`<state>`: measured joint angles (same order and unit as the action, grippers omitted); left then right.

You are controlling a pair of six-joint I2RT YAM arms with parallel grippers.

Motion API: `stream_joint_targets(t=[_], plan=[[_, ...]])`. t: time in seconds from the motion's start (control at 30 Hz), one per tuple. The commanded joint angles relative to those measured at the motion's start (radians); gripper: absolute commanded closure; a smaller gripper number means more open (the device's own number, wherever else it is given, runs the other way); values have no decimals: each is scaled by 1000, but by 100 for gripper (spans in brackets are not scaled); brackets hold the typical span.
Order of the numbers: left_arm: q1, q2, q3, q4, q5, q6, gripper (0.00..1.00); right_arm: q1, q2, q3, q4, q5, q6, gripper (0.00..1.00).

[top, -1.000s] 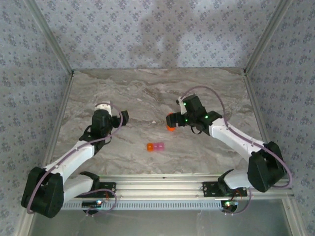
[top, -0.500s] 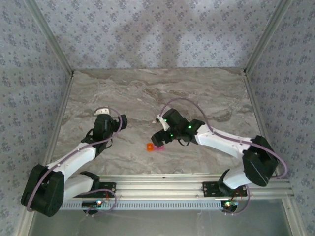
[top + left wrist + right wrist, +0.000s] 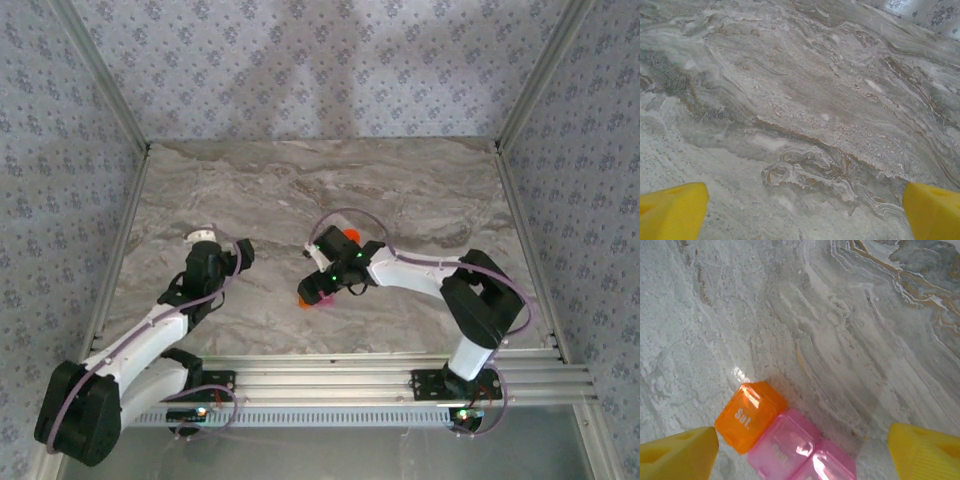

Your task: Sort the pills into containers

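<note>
Marble table (image 3: 850, 310), joined orange and pink containers (image 3: 775, 432), contents unclear

We see the containers (image 3: 771, 434) low and left of centre in the right wrist view: a translucent orange box (image 3: 749, 416) marked "Sat.", joined to a translucent pink box (image 3: 785, 446). Both lie flat, set diagonally, with glossy tops. In the top view they lie just below frame centre.
</note>
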<state>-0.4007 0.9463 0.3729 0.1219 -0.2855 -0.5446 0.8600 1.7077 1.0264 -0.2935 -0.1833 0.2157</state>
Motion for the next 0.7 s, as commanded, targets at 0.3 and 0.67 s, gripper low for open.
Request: stream_joint_targets(t=[0.3, 0.67], plan=[[-5, -44, -20, -30, -12, -17, 1, 9, 36, 3, 4, -103, 6, 16], [-6, -44, -16, -30, -12, 2, 1, 55, -40, -67, -33, -111, 13, 20]])
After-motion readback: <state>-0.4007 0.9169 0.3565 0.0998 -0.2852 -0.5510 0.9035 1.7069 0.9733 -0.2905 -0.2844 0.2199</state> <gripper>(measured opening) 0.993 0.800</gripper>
